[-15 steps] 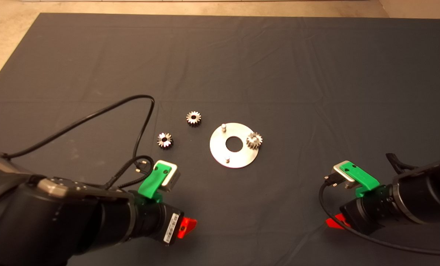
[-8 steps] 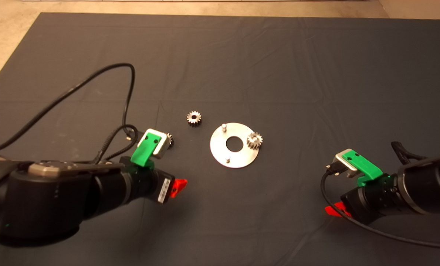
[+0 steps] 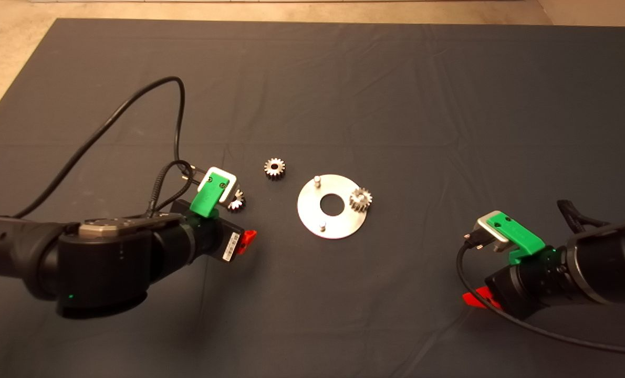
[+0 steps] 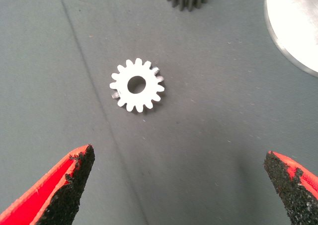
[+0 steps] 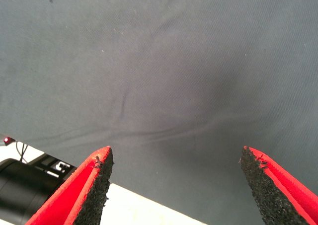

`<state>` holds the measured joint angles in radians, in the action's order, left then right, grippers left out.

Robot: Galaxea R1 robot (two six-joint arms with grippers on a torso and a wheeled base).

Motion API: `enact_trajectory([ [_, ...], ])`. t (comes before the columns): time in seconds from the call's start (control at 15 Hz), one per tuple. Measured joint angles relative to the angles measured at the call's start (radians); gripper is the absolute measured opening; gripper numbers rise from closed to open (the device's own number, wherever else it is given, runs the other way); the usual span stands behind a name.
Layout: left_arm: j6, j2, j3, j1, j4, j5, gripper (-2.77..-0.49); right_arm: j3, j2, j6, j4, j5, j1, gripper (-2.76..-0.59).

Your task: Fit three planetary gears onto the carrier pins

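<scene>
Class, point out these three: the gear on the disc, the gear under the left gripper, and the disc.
Gear on disc (image 3: 361, 200), head view, toothed top.
Gear under left gripper (image 4: 137, 85), left wrist view, flat face.
Disc (image 3: 339, 227), head view, bare plate.

1. The left arm (image 3: 81, 252) comes in from the left edge, its thick black forearm lying nearly level across the lower left of the head view.
2. The left gripper (image 4: 181, 185) points down at the surface, its 2 red fingers (image 4: 59, 185) spread wide apart with nothing between the black pads.
3. A green mount (image 3: 207, 198) on the left wrist tilts up and forward.
4. The right arm (image 3: 596, 273) enters from the right edge and sits low at the lower right.
5. The right gripper (image 5: 174, 185) hangs over the surface, fingers (image 5: 82, 195) wide apart and holding nothing.
</scene>
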<state>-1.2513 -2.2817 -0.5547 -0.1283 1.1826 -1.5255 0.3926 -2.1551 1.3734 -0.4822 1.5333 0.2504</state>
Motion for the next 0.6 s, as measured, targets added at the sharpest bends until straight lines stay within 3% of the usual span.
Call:
enact_trajectory([
  [0.13, 0.020, 0.000, -0.020, 0.011, 0.011, -0.001, -0.77, -0.001, 0.000, 0.000, 0.000, 0.000, 0.000, -1.47],
  [0.6, 0.057, -0.003, -0.119, 0.012, 0.019, 0.000, -0.77, -0.002, 0.003, -0.001, 0.000, 0.000, 0.005, -1.47],
])
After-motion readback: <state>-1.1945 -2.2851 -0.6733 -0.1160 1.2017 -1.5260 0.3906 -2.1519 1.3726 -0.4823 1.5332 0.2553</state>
